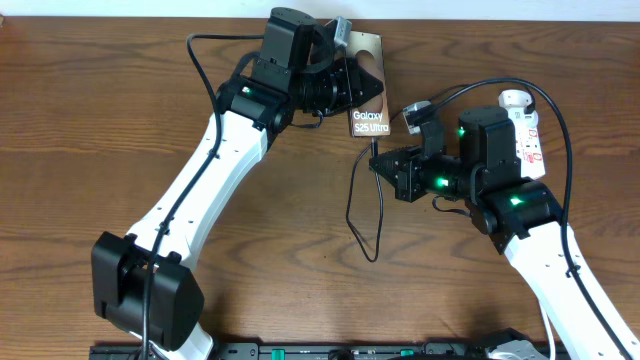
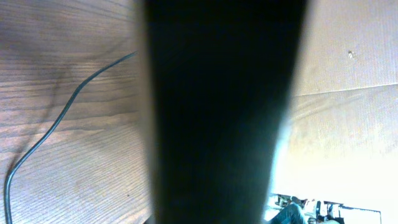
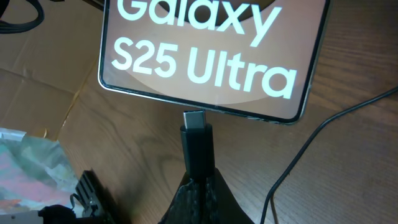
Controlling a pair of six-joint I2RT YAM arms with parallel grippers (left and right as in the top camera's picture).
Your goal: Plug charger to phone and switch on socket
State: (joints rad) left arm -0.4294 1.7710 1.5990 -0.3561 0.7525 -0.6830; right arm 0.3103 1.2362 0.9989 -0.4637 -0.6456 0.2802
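- A brown wooden surface (image 1: pixel 120 100) carries the white socket (image 1: pixel 527 135) at the right.
- The left fingers (image 1: pixel 345 80) are clamped on the phone (image 1: pixel 368 110) at top centre.
- The right fingers (image 3: pixel 196 199) pinch the charger's plug (image 3: pixel 196 140), its metal tip at the phone's lower edge; the cable (image 1: pixel 352 205) loops below.

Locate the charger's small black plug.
Right wrist view, centre: the small black plug sits pinched in the right gripper, its metal tip at the lower edge of the dark brown phone.
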